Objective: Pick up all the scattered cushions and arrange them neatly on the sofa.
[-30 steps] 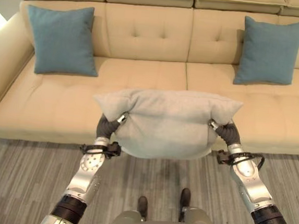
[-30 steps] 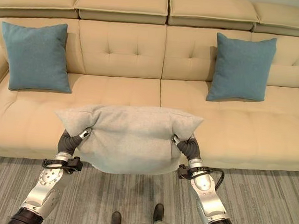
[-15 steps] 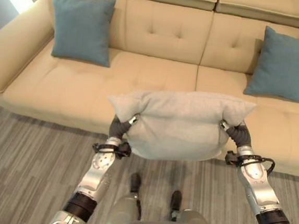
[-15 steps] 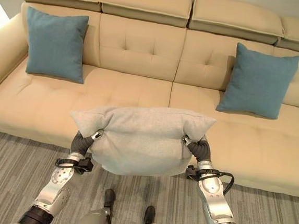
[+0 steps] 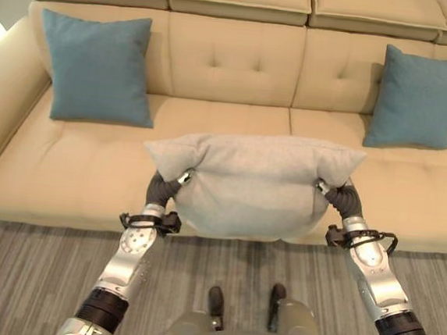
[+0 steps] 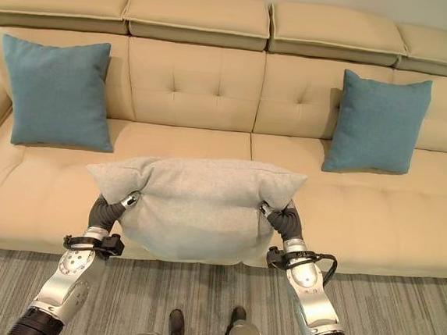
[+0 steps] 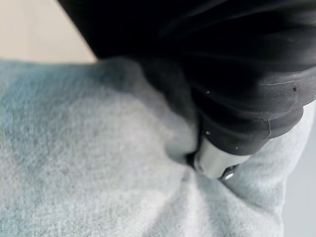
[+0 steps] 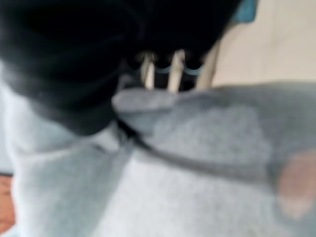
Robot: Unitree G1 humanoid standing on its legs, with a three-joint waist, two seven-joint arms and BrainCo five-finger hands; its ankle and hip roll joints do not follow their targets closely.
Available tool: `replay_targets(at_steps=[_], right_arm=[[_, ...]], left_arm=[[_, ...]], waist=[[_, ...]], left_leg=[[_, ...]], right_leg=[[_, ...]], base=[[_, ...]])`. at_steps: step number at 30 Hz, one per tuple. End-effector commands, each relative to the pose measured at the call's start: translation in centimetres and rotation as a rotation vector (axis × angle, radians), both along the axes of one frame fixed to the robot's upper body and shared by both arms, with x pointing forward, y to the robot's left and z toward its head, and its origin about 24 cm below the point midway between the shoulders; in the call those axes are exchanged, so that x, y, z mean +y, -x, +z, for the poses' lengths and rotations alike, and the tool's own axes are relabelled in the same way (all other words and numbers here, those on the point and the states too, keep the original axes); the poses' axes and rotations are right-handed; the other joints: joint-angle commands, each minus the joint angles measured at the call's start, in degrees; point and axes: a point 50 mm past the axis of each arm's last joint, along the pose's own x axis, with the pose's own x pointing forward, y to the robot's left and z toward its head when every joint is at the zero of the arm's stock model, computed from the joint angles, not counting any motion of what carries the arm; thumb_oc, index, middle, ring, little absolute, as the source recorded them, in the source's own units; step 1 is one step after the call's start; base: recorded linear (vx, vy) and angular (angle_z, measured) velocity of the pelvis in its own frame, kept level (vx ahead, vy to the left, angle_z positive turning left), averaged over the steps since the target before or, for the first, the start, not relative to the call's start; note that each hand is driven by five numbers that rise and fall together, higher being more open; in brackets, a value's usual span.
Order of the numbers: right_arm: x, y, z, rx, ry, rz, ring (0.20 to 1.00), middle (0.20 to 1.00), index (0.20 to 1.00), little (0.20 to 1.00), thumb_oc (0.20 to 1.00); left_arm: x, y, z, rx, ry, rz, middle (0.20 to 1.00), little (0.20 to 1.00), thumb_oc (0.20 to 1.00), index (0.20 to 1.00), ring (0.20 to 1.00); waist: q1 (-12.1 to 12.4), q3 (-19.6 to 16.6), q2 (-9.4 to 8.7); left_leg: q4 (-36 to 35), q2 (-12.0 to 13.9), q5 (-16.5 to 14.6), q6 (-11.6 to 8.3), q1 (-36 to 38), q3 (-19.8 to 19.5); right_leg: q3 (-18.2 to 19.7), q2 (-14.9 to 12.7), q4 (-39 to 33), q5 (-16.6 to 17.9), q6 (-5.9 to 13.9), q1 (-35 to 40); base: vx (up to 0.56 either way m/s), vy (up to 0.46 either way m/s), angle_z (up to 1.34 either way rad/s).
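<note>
Grey cushion (image 5: 250, 181) — clutched at its ends by left hand (image 5: 177, 181) and right hand (image 5: 325, 189) (fingers buried in fabric) — awaits placing between two blue cushions (image 5: 98, 66) on the sofa (image 5: 233, 55).

the grey cushion (image 5: 253, 182) is soft matt woven cloth; both blue cushions (image 5: 97, 66) matt cloth too; the sofa (image 5: 233, 59) smooth beige upholstery; floor (image 5: 26, 276) streaked grey.

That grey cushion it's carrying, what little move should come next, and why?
Probably carry the grey cushion forward over the sofa seat. Left hand and right hand grip its two ends, and it hangs at the seat's front edge. The bare stretch between the two blue cushions looks like the natural spot.
</note>
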Motion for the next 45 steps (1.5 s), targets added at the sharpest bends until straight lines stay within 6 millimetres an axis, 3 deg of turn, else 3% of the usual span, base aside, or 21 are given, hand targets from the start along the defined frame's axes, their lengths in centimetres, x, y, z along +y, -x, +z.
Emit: replay_targets(at_steps=[1,4,6,7,8,9,10,11,15,16,18,21,23,24,27,32,36,42,45], right_arm=[[1.5,-1.6,4.9,-0.256,-0.037,0.069,0.2,0.2,0.2,0.2,0.2],[1.6,-1.5,4.8,-0.25,-0.032,0.074,0.2,0.2,0.2,0.2,0.2],[1.4,-1.4,4.7,-0.245,-0.023,0.077,0.2,0.2,0.2,0.2,0.2],[1.3,-1.4,4.8,-0.247,-0.025,0.074,0.2,0.2,0.2,0.2,0.2],[1.3,-1.4,4.8,-0.247,-0.025,0.074,0.2,0.2,0.2,0.2,0.2],[1.1,-1.3,5.0,-0.259,-0.039,0.07,0.2,0.2,0.2,0.2,0.2],[1.1,-1.4,5.3,-0.271,-0.033,0.071,0.2,0.2,0.2,0.2,0.2],[1.1,-1.3,5.6,-0.277,-0.043,0.075,0.2,0.2,0.2,0.2,0.2],[1.1,-1.2,5.6,-0.277,-0.048,0.073,0.2,0.2,0.2,0.2,0.2],[1.0,-1.2,5.4,-0.27,-0.043,0.065,0.2,0.2,0.2,0.2,0.2],[0.7,-1.1,5.1,-0.257,-0.043,0.054,0.2,0.2,0.2,0.2,0.2],[0.7,-0.9,4.8,-0.247,-0.048,0.042,0.2,0.2,0.2,0.2,0.2],[1.0,-1.1,5.0,-0.254,-0.048,0.051,0.2,0.2,0.2,0.2,0.2],[1.4,-1.4,5.2,-0.259,-0.05,0.061,0.2,0.2,0.2,0.2,0.2],[1.8,-1.4,5.0,-0.256,-0.053,0.068,0.2,0.2,0.2,0.2,0.2],[1.9,-1.6,5.3,-0.266,-0.039,0.085,0.2,0.2,0.2,0.2,0.2],[1.6,-1.5,5.2,-0.26,-0.027,0.076,0.2,0.2,0.2,0.2,0.2],[1.1,-1.5,5.8,-0.282,-0.006,0.063,0.2,0.2,0.2,0.2,0.2],[1.2,-2.4,7.2,-0.337,0.029,0.057,0.2,0.2,0.2,0.2,0.2]], left_arm=[[-2.7,-1.1,4.0,-0.226,0.042,-0.109,0.2,0.2,0.2,0.2,0.2],[-2.6,-1.0,3.8,-0.22,0.045,-0.105,0.2,0.2,0.2,0.2,0.2],[-2.9,-0.8,3.5,-0.207,0.068,-0.112,0.2,0.2,0.2,0.2,0.2],[-3.1,-0.8,3.4,-0.207,0.084,-0.121,0.2,0.2,0.2,0.2,0.2],[-3.1,-0.8,3.4,-0.207,0.084,-0.121,0.2,0.2,0.2,0.2,0.2],[-3.5,-1.0,3.7,-0.216,0.089,-0.14,0.2,0.2,0.2,0.2,0.2],[-3.7,-1.1,3.8,-0.221,0.097,-0.148,0.2,0.2,0.2,0.2,0.2],[-4.0,-1.2,3.9,-0.22,0.112,-0.148,0.2,0.2,0.2,0.2,0.2],[-4.0,-1.2,3.9,-0.215,0.095,-0.144,0.2,0.2,0.2,0.2,0.2],[-4.1,-1.2,3.9,-0.214,0.09,-0.144,0.2,0.2,0.2,0.2,0.2],[-4.3,-1.2,3.9,-0.218,0.089,-0.152,0.2,0.2,0.2,0.2,0.2],[-4.3,-0.8,3.7,-0.209,0.088,-0.169,0.2,0.2,0.2,0.2,0.2],[-4.3,-0.9,4.0,-0.217,0.087,-0.178,0.2,0.2,0.2,0.2,0.2],[-4.4,-1.1,4.5,-0.237,0.073,-0.19,0.2,0.2,0.2,0.2,0.2],[-4.4,-1.2,4.9,-0.256,0.06,-0.198,0.2,0.2,0.2,0.2,0.2],[-3.9,-1.4,5.3,-0.273,0.048,-0.175,0.2,0.2,0.2,0.2,0.2],[-3.8,-1.3,5.0,-0.264,0.05,-0.167,0.2,0.2,0.2,0.2,0.2],[-3.8,-1.2,5.0,-0.258,0.064,-0.156,0.2,0.2,0.2,0.2,0.2],[-4.2,-2.4,6.4,-0.31,0.051,-0.143,0.2,0.2,0.2,0.2,0.2]], waist=[[-0.1,-3.1,-0.89],[0.1,-3.5,-0.98],[0.0,-4.1,-1.17],[0.2,-4.4,-1.43],[0.2,-4.4,-1.42],[0.5,-3.5,-2.27],[0.7,-2.8,-2.54],[1.2,-2.4,-3.23],[1.3,-2.8,-3.92],[1.7,-3.1,-3.32],[1.9,-2.7,-3.23],[2.2,-3.8,-2.67],[2.4,-3.4,-2.26],[2.8,-2.8,-1.95],[2.5,-2.2,-1.56],[1.4,-2.8,-1.14],[1.0,-3.3,-1.61],[1.2,-5.2,-1.63],[1.3,-5.4,-1.76]], left_leg=[[4.5,-0.8,-4.1,-3.41,1.4,-3.4],[5.2,-0.9,-5.1,-3.5,2.2,-3.4],[7.5,-0.7,-5.7,-4.25,1.9,-4.1],[12.3,0.2,-5.6,-5.69,0.5,-4.4],[12.4,0.2,-5.7,-5.69,0.5,-4.4],[21.3,1.4,-3.3,-7.81,-3.8,-4.9],[25.4,1.7,-2.7,-8.5,-6.0,-5.5],[25.7,2.4,-2.6,-7.87,-8.4,-6.0],[18.8,3.0,-3.9,-6.66,-9.0,-5.8],[11.4,3.1,-1.0,-6.77,-9.1,-6.9],[10.7,3.7,2.3,-7.51,-11.2,-7.2],[8.5,2.6,0.5,-6.15,-8.2,-6.9],[8.8,2.0,-0.8,-5.11,-7.1,-6.0],[10.8,1.4,-3.1,-3.72,-6.6,-5.1],[11.7,0.9,-4.4,-2.44,-5.5,-4.6],[8.9,0.7,-4.5,-2.97,-3.2,-4.7],[8.2,0.6,-4.4,-3.48,-2.2,-5.0],[5.1,1.4,-3.4,-4.57,0.1,-5.5],[3.1,2.2,-2.4,-5.53,0.6,-5.8]], right_leg=[[-1.9,3.2,-7.0,4.7,0.55,5.8],[-3.3,2.8,-7.7,4.7,0.54,7.0],[-1.7,3.4,-8.6,4.3,-0.27,8.7],[-2.5,3.6,-9.9,4.1,-0.89,10.3],[-2.6,3.6,-10.0,4.1,-0.89,10.3],[-2.3,3.7,-10.5,3.7,-2.05,11.8],[-3.1,3.6,-10.8,3.6,-2.61,12.4],[-3.3,3.8,-11.7,2.7,-3.12,13.9],[-2.7,3.5,-11.9,1.7,-2.53,14.8],[-2.1,4.1,-11.9,1.0,-2.28,15.5],[-1.5,4.2,-11.4,-0.4,-2.59,16.4],[-1.7,2.9,-8.9,-1.8,-1.49,16.8],[-1.2,1.4,-4.4,-2.7,-1.04,15.5],[-1.1,-0.7,0.9,-3.3,-0.22,13.7],[0.9,-1.7,7.6,-1.2,0.63,10.2],[2.6,-0.9,-0.3,1.3,0.53,7.5],[3.4,-0.6,-4.6,2.1,0.94,9.9],[1.2,0.6,-10.2,2.0,0.27,14.7],[-0.5,1.2,-12.4,1.7,0.09,16.1]], base=[[0.25,-0.064,0.22],[0.2,-0.08,0.08],[0.18,-0.103,0.05],[0.11,-0.098,0.13],[0.16,-0.215,0.19],[0.05,-0.163,0.14],[0.15,-0.227,0.39],[0.1,-0.109,0.28],[0.17,0.015,0.14],[0.19,0.089,-0.03],[0.26,0.166,-0.13],[0.23,0.215,-0.16],[0.11,0.268,-0.17],[0.1,0.287,-0.21],[0.1,0.18,-0.18],[0.1,0.018,-0.01],[0.1,-0.059,0.03],[0.11,-0.096,0.04],[0.05,-0.119,0.12]])
